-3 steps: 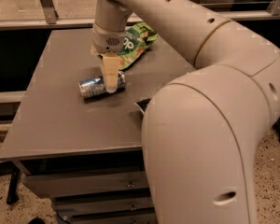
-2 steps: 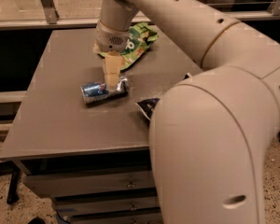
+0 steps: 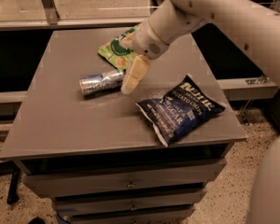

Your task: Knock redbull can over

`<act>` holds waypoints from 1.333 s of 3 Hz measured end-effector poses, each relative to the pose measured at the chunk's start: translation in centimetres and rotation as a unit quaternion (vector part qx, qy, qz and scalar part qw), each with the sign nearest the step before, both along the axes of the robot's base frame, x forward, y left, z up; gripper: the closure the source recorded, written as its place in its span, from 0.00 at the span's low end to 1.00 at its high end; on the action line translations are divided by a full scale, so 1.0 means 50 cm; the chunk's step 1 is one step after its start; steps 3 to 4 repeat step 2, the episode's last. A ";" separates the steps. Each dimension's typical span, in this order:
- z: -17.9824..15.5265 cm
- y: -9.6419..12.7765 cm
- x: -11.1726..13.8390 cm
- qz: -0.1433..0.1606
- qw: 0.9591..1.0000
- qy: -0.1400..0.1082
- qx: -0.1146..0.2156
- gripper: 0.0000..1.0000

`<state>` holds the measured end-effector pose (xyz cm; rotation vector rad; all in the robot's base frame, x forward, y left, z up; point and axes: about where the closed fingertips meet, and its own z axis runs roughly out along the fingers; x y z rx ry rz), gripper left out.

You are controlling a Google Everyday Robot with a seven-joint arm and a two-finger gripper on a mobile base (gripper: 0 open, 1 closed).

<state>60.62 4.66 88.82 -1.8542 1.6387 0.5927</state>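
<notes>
The redbull can (image 3: 101,82) is a slim silver can with bluish markings. It lies on its side on the grey table (image 3: 60,120), left of centre, its length running left to right. My gripper (image 3: 132,77) hangs just to the right of the can's right end, its cream fingers pointing down and to the left, a little above the tabletop. It holds nothing.
A dark blue chip bag (image 3: 179,108) lies at the table's front right, close to the gripper. A green snack pouch (image 3: 116,48) lies behind the gripper, partly hidden by my arm. Drawers sit below the tabletop. A rail runs along the back.
My arm has swung up and away to the right, uncovering the blue chip bag. The can lies on its side as before. The gripper now sits at the can's right end.
</notes>
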 end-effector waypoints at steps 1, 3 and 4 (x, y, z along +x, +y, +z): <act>0.032 -0.097 0.015 -0.083 0.992 -0.023 0.096 0.00; 0.076 -0.205 0.046 -0.164 0.975 -0.048 0.143 0.00; 0.076 -0.205 0.046 -0.164 0.975 -0.048 0.143 0.00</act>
